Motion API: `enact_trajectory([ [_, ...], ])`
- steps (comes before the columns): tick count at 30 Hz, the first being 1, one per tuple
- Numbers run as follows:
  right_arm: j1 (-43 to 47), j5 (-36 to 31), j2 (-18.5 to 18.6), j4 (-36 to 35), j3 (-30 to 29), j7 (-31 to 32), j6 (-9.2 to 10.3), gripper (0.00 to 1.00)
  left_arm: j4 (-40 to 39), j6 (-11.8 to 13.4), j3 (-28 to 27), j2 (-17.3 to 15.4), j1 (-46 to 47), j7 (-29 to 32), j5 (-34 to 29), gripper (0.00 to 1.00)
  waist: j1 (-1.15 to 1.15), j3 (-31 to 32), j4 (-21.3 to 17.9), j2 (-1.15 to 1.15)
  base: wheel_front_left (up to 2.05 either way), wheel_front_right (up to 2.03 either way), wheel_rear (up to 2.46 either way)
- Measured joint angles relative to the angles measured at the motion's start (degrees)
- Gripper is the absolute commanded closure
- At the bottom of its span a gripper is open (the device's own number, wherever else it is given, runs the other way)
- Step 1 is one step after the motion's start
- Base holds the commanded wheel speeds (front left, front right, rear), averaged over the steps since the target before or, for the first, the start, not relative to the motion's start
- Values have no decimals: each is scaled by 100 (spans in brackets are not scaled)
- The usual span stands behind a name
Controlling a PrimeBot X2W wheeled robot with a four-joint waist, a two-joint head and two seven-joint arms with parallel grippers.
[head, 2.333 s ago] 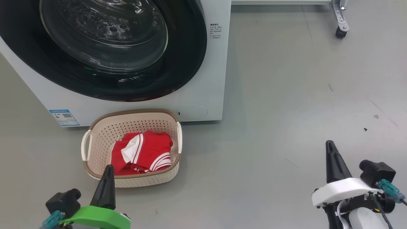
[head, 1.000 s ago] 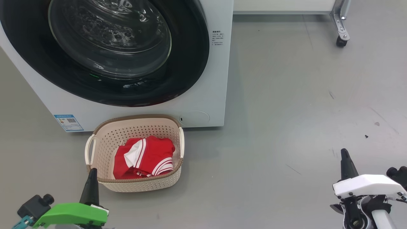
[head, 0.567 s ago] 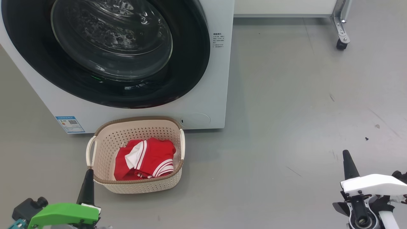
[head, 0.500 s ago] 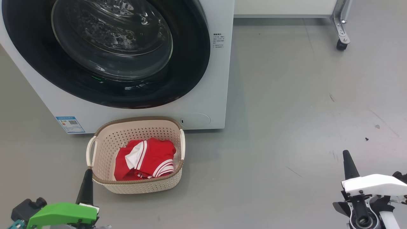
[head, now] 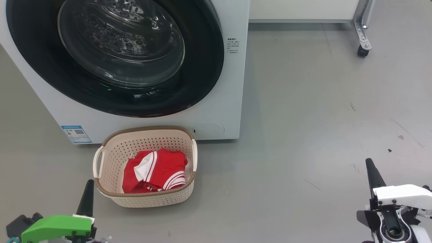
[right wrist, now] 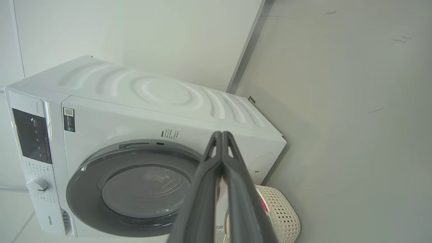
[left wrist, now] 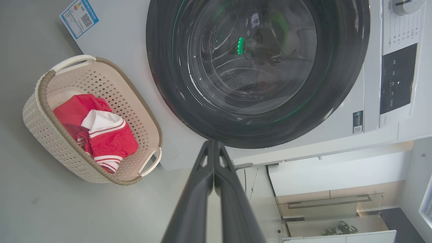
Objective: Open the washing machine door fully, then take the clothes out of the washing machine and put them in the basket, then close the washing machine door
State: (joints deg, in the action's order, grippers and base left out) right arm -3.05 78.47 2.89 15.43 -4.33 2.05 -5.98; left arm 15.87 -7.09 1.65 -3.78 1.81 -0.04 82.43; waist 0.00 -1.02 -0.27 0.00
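The white washing machine (head: 233, 101) fills the upper left of the head view, and its round black washing machine door (head: 40, 67) lies flush against the front, closed. On the floor before it stands the cream basket (head: 111, 158) with red, white-striped clothes (head: 158, 168) inside. My left gripper (head: 89, 182) is shut and empty, just left of the basket's near corner. Low at the right, my right gripper (head: 368, 161) is shut and empty over bare floor. The left wrist view shows the door (left wrist: 341, 67), the basket (left wrist: 44, 135) and the clothes (left wrist: 111, 141); the right wrist view shows the machine (right wrist: 162, 91).
Grey floor spreads to the right of the machine. A metal frame leg on a caster (head: 361, 50) stands at the far right, against a pale wall base. A blue label (head: 76, 133) sits at the machine's lower left corner.
The head camera has pulled back and tilted, so the machine and basket sit lower in the picture. Both grippers have moved farther apart, staying shut.
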Motion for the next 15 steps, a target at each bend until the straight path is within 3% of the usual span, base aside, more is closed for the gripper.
enact_trajectory([
  [15,-9,1028,-25,18,-208,279,-52,100,-4,-1,-160,-36,70,237,950,100,0,67,20,0,0,0,0],
])
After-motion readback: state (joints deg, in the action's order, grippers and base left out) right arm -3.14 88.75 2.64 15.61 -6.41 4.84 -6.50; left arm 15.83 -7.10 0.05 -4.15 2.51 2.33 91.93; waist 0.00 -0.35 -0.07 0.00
